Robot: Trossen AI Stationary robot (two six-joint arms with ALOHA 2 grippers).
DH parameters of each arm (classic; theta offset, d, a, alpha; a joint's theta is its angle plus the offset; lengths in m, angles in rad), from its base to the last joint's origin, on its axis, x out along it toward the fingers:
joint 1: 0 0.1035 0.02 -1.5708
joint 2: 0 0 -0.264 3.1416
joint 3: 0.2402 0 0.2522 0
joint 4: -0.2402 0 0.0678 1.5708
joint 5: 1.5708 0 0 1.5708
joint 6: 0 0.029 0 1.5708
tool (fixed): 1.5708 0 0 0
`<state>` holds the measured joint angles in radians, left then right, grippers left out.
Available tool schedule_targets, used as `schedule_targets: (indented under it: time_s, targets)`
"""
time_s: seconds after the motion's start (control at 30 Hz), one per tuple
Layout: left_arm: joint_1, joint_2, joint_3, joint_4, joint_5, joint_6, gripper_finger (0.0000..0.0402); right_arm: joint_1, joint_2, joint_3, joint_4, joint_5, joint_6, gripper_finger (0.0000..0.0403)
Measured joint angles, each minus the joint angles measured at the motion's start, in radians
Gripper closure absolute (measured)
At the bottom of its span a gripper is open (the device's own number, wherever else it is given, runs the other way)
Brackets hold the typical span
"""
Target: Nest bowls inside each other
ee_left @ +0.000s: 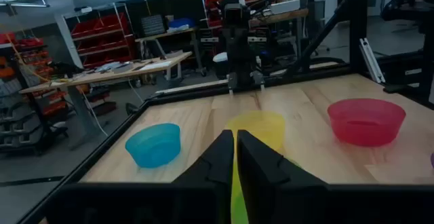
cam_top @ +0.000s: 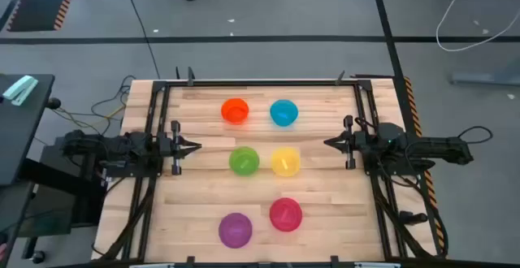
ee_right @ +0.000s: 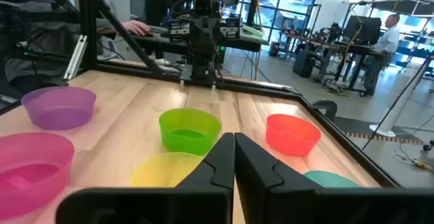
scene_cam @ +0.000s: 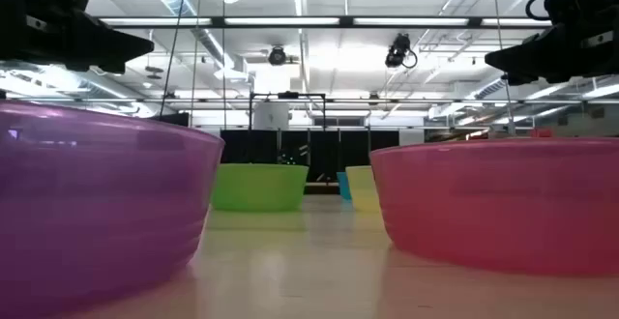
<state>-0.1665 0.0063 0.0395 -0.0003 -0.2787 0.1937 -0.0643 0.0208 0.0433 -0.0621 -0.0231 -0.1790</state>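
Six bowls stand upright and apart on the table, each on its base: orange (cam_top: 235, 110) and blue (cam_top: 283, 113) in the far row, green (cam_top: 244, 161) and yellow (cam_top: 285, 161) in the middle, purple (cam_top: 235, 229) and magenta-pink (cam_top: 285, 214) near. My left gripper (cam_top: 197, 146) hovers shut above the table's left side, pointing at the green bowl. My right gripper (cam_top: 327, 143) hovers shut at the right side, pointing at the yellow bowl. In the left wrist view the shut fingers (ee_left: 234, 157) point at the yellow bowl (ee_left: 258, 129); in the right wrist view the gripper (ee_right: 234, 157) points at the green bowl (ee_right: 189, 130).
A black metal frame (cam_top: 260, 82) borders the wooden table on all sides. Bare wood lies between the bowls and along the table's left and right strips under the arms. People sit at desks beyond the table's left edge in the right wrist view.
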Motion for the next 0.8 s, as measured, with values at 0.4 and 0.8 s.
schedule_targets:
  time_s: [0.4, 0.8]
  targets:
    - [0.000, 0.000, 0.000, 0.000, 0.000, 0.000, 0.0375, 0.000, 0.000, 0.000, 0.000, 0.000, 0.000, 0.0387]
    - [0.000, 0.000, 0.000, 0.000, 0.000, 0.000, 0.0368, 0.000, 0.000, 0.000, 0.000, 0.000, 0.000, 0.0387]
